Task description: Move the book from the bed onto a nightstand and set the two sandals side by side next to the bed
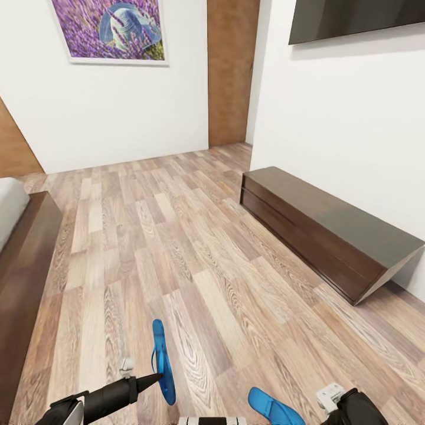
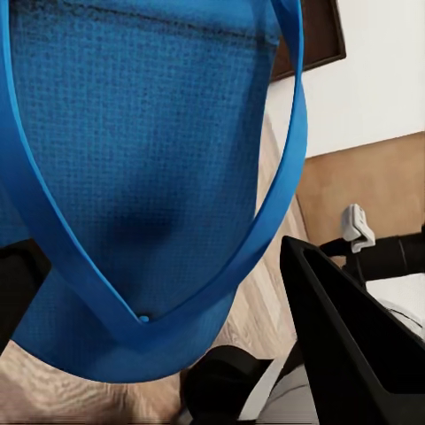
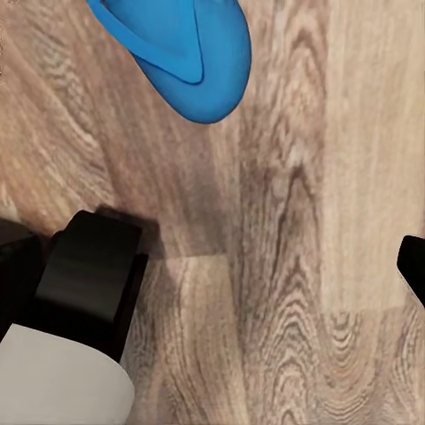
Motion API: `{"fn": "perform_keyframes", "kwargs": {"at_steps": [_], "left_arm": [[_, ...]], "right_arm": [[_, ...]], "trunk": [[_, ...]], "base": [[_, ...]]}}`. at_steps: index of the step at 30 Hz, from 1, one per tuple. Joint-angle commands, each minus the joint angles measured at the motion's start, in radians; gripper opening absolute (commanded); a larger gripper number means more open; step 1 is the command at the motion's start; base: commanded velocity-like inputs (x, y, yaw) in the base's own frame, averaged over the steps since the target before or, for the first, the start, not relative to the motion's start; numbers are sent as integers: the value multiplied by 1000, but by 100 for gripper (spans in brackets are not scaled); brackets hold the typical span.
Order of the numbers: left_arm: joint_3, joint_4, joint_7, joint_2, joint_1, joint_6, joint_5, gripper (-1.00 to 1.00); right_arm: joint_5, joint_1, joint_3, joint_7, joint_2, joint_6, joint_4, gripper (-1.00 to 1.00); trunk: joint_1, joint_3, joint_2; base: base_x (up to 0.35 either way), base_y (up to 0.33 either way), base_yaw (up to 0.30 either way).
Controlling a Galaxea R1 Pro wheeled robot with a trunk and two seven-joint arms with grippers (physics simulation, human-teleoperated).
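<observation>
One bright-blue sandal (image 1: 163, 361) hangs on edge just above the wood floor, with my left gripper (image 1: 153, 378) shut on it. In the left wrist view its sole and thong strap (image 2: 150, 177) sit between the black fingers (image 2: 354, 345). The other sandal (image 1: 273, 407) lies flat on the floor at the bottom of the head view, just left of my right gripper (image 1: 343, 407). That gripper (image 3: 252, 266) is open over bare planks, with the sandal's rounded end (image 3: 190, 53) a little ahead of it. The bed (image 1: 26, 260) runs along the left edge. The book and the nightstand are out of view.
A long low dark-brown cabinet (image 1: 321, 233) stands against the right wall under a dark wall panel (image 1: 354, 18). A lavender picture (image 1: 109, 29) hangs on the far wall beside a brown door (image 1: 232, 71). Wood floor (image 1: 177, 236) stretches between bed and cabinet.
</observation>
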Motion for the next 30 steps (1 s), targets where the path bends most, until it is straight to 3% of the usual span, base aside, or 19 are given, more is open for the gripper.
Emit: {"fn": "perform_keyframes", "kwargs": {"at_steps": [1,9,15,19,30], "left_arm": [[-6,-1,4,1,0,7,10,-100],[-6,-1,4,1,0,7,10,-100],[-6,-1,4,1,0,7,10,-100],[-5,-1,4,2,0,7,10,-100],[14,-33,-3,11,-13,21,15,-100]], "right_arm": [[11,0,-1,10,0,-12,-1,100],[11,0,-5,5,0,-113,-5,100],[9,0,-6,-88,1,-163,-5,100],[9,0,-4,-143,2,-180,-4,100],[9,0,-4,-155,2,-184,-3,100]], "trunk": [[0,-5,-1],[4,-36,-3],[6,-59,-4],[8,-74,-5],[13,-117,-7]], "base": [[0,0,0],[0,0,0],[0,0,0],[0,0,0],[0,0,0]]}}
